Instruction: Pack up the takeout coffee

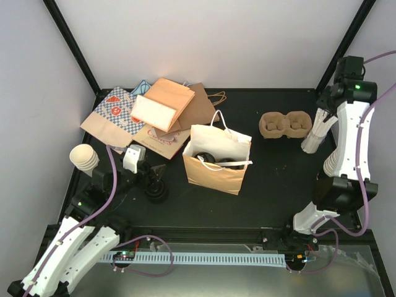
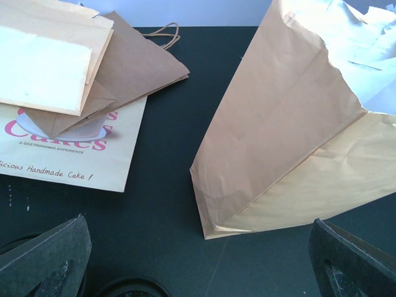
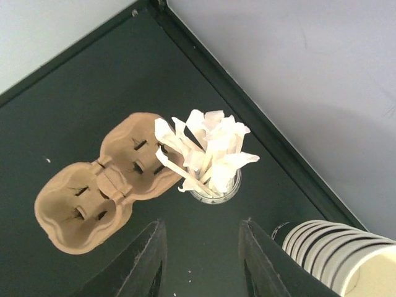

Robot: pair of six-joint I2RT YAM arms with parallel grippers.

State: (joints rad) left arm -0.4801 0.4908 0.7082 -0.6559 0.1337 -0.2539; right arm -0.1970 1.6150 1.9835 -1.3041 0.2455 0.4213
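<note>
The walls of the standing paper bag [image 1: 213, 170] are hiding everything inside it except some black lids [image 1: 210, 159], and their number is staying unclear. In the left wrist view that bag is running off the top and right edges. The left gripper [image 2: 198, 220] is showing only part of its fingers [image 2: 46, 260], the bottom edge cutting them, and a round black rim [image 2: 130, 288] is barely peeking in there. Brown bags [image 2: 133, 68] are covering part of the red lettering [image 2: 37, 133] on a flat bag [image 2: 93, 158]. In the right wrist view the corner is cropping the cup stack [image 3: 343, 253], and wrapped straws [image 3: 207, 151] are hiding most of their glass [image 3: 216, 193].
</note>
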